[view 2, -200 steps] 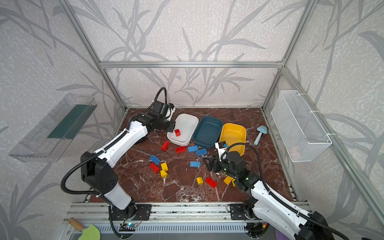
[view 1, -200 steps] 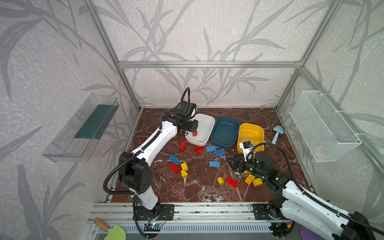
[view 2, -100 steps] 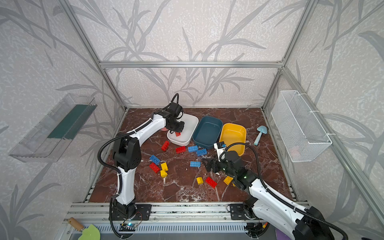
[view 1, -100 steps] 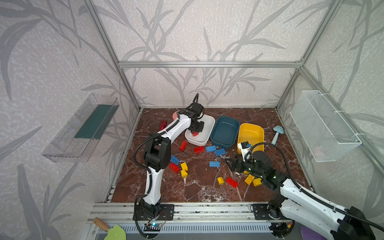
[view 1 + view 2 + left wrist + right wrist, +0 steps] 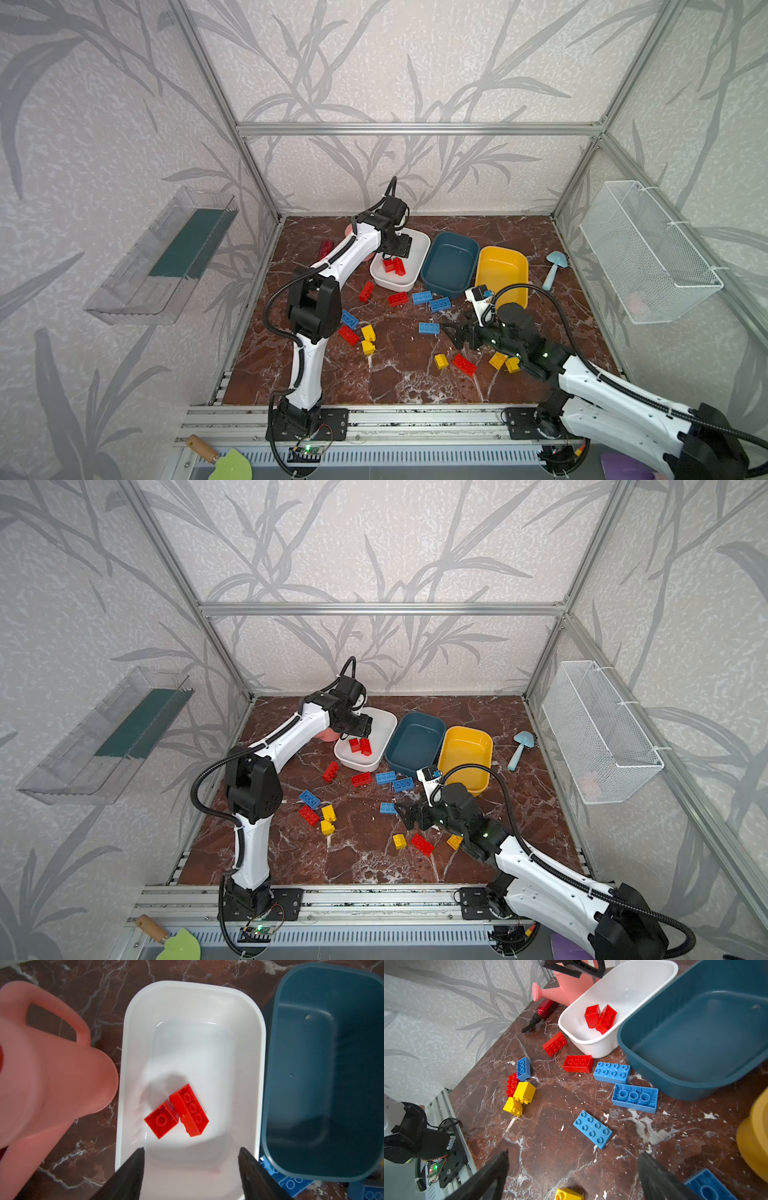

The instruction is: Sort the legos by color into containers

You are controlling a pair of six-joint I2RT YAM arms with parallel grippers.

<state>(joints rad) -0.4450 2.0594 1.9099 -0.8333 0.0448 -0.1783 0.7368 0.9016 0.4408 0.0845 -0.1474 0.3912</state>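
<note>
1. Here, nearest the viewer, the right gripper (image 5: 573,1155) hangs low over the brown marble table (image 5: 395,382), its jaws spread wide with nothing between them.
2. Just beyond it a flat blue lego brick (image 5: 592,1129) lies studs up, apart from its neighbours. It looks like the next pick. The jaws would do best to turn square to it, straddle its narrow width, and close only once fully down.
3. Further on, loose legos (image 5: 398,298) in red, blue and yellow lie scattered in front of three tubs.
4. The teal tub (image 5: 451,262), likely the blue brick's home, and the yellow tub (image 5: 500,270) hold no bricks.
5. Farthest, the left gripper (image 5: 191,1149) hovers, jaws apart and empty, above the white tub (image 5: 259,1053), where two red bricks (image 5: 188,1109) lie touching. A pink watering can (image 5: 52,1074) stands just beside that tub.
</note>
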